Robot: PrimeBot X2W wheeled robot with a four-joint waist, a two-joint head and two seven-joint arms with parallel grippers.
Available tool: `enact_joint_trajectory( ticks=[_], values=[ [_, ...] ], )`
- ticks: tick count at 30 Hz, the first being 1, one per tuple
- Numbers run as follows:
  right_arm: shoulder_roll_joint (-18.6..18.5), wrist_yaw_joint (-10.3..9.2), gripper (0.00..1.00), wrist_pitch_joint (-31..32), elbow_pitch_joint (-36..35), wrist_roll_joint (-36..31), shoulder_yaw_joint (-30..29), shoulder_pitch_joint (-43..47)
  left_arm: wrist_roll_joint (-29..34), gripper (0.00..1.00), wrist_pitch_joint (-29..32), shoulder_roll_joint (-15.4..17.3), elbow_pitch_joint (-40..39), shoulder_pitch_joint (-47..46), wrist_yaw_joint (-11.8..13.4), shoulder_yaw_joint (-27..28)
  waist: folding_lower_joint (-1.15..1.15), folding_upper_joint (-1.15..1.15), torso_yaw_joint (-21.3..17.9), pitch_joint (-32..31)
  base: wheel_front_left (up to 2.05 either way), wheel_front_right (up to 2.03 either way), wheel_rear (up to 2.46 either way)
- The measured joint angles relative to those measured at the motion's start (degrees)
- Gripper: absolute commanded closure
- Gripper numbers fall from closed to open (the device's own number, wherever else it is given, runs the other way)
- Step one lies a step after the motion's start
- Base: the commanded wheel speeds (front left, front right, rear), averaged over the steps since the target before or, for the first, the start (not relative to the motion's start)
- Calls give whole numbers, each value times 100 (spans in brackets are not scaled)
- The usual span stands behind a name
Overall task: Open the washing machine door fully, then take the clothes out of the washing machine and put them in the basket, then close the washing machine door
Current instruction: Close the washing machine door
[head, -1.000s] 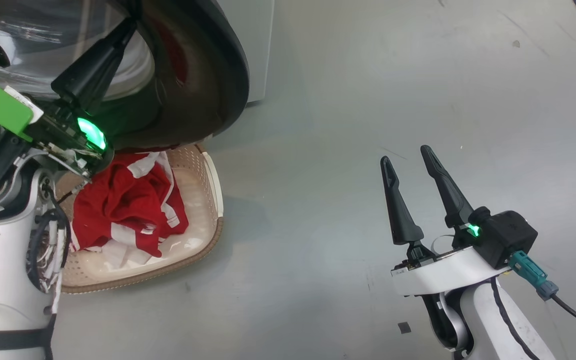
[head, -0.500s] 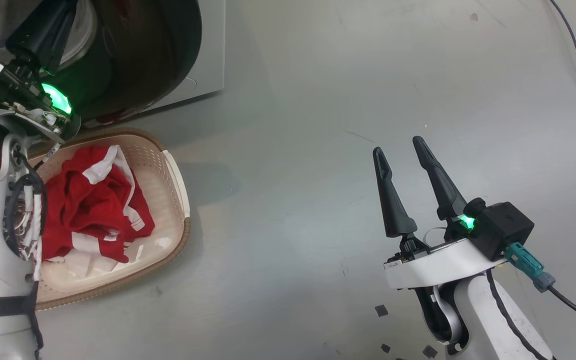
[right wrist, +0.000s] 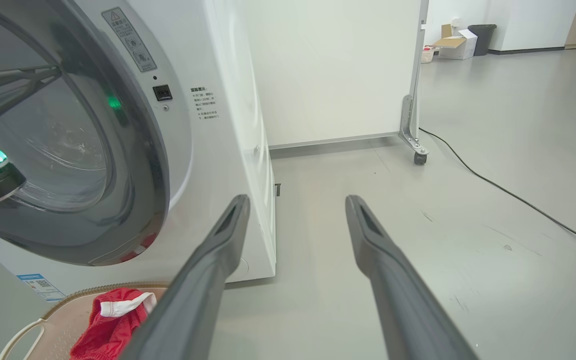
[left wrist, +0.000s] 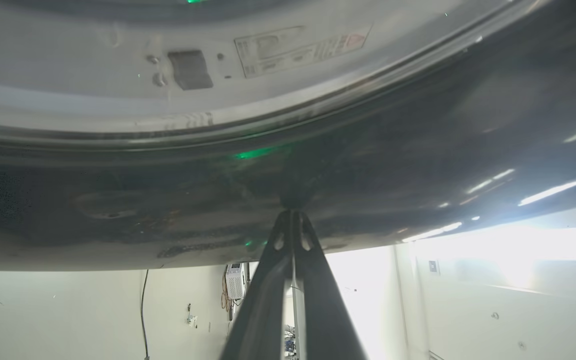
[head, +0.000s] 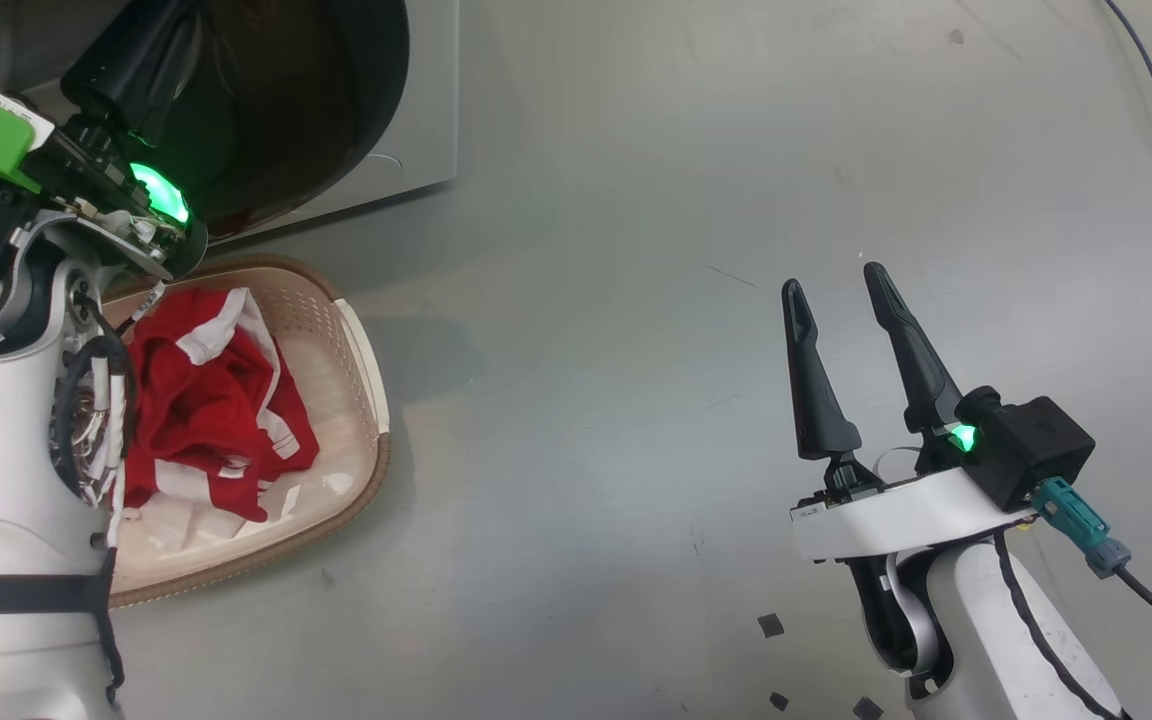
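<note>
Left pincer [left wrist: 293,216], fingers together, against the washing machine door [left wrist: 393,150].
Right pincer [head: 834,285] apart; left arm [head: 6,480] hides part of basket [head: 373,470] and clothes [head: 206,400].

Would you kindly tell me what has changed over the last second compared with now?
The washing machine door, with the shut left gripper against it, has swung away from over the basket toward the washing machine; the head camera shifted too. Nothing was grasped or released. The clothes stayed in the basket, and the right gripper stayed open over the floor.
</note>
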Motion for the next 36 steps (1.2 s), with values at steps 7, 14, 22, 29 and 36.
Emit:
enact_joint_trajectory(
  ticks=[7,14,22,29,36],
  values=[
    [-1,1,0,0,45,-127,-98,0,-63,100,115,-60,-3,88,-79,37,0,0,242,-65,0,0,0],
    [-2,11,0,0,199,-352,-209,2,-327,100,124,-203,-307,711,-98,411,0,0,658,-203,0,0,0],
    [-77,66,0,0,368,-470,-265,65,-381,100,166,-383,-1201,1404,-99,910,0,0,1133,-424,0,0,0],
    [-109,109,0,0,478,-578,-348,282,-378,100,225,-476,-1680,2266,-99,1050,0,0,1528,-702,0,0,0],
    [-113,113,0,0,573,-584,-367,448,-363,12,234,-522,-2054,3047,-99,1100,0,-1,1847,-1022,0,0,0]
  ],
)
